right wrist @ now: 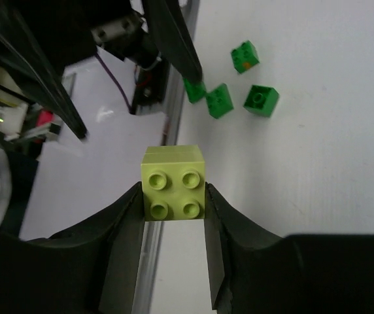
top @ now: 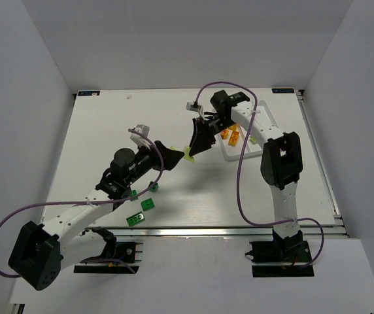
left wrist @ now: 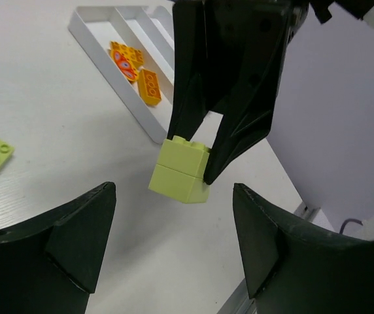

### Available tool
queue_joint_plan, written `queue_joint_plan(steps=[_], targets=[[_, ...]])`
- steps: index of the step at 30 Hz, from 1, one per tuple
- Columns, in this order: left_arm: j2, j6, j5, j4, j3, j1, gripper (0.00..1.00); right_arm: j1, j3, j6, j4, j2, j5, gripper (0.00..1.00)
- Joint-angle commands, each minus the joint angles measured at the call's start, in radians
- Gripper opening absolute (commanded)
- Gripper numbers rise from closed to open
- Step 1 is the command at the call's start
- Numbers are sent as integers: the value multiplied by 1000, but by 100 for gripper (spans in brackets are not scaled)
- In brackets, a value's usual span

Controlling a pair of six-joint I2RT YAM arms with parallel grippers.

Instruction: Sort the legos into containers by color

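Your right gripper [right wrist: 172, 191] fills the foreground of its own wrist view, both pads pressed against the sides of a yellow-green brick [left wrist: 182, 171], studs facing the camera. From the left wrist view it reads as two blocks stacked, and it seems to hang off the table, though the angle makes that hard to confirm. Your left gripper [left wrist: 174, 190] sits just in front of the brick, fingers spread wide and holding nothing. The tray [left wrist: 108, 69] lies behind the right gripper, back toward its own arm, with its compartments running away from the fingertips. Orange bricks [left wrist: 149, 85] occupy one channel, so aim for another. The right arm is nearer and should carry. Dark green bricks [right wrist: 260, 100] wait on the left arm's side.
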Motion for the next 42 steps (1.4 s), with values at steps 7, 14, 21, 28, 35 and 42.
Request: queue_joint_plan(steps=[7,14,21,28,35,42], targets=[[94,-44,184,236,7,4,82,-11,15,160,44,-63,-203,0],[127,-91,221,272,15,4,74,-24,4,175,61,-77,-247,0],[163,-157,224,384,0,4,58,-29,-5,158,55,-98,-296,0],[185,-193,196,451,10,4,45,-34,-20,126,29,-114,-301,0],[200,-229,192,503,3,4,22,-40,-34,109,23,-122,-293,0],[154,-216,163,447,-10,22,0,-126,-16,206,122,-88,-250,0]])
